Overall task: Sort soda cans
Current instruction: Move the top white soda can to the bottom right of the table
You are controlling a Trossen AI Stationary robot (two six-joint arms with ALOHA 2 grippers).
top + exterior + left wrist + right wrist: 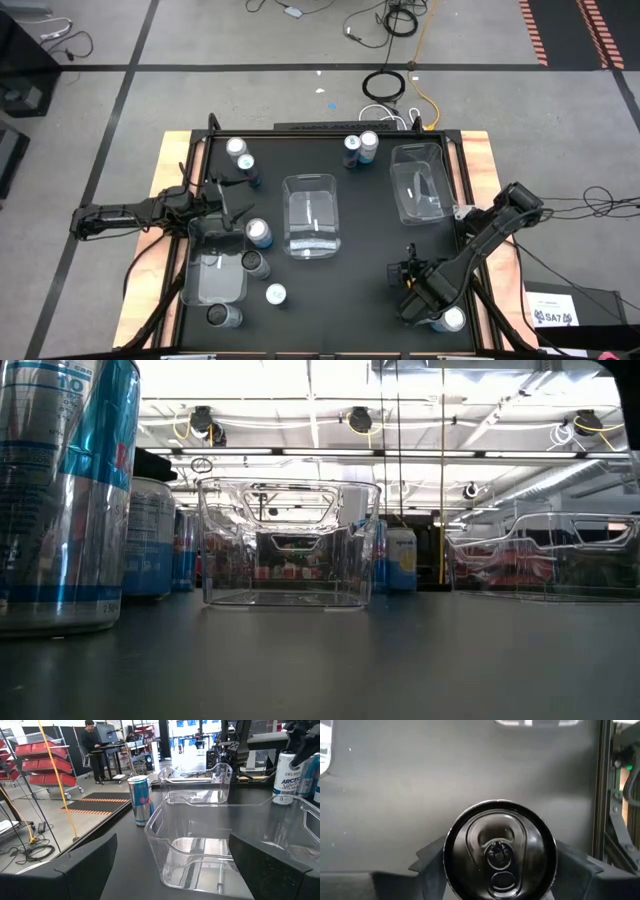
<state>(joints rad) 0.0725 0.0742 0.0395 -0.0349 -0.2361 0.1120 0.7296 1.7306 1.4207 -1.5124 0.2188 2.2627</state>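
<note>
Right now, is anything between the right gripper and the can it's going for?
Nothing visible. The right gripper is directly above the dark-topped can at the table's near right, a finger on either side of it with no object in between. I can't tell if the fingers touch it.

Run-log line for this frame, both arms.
left gripper: open, over left bin | right gripper: fingers either side of black-topped can, near table's right front corner, grip unclear | middle bin: empty
</note>
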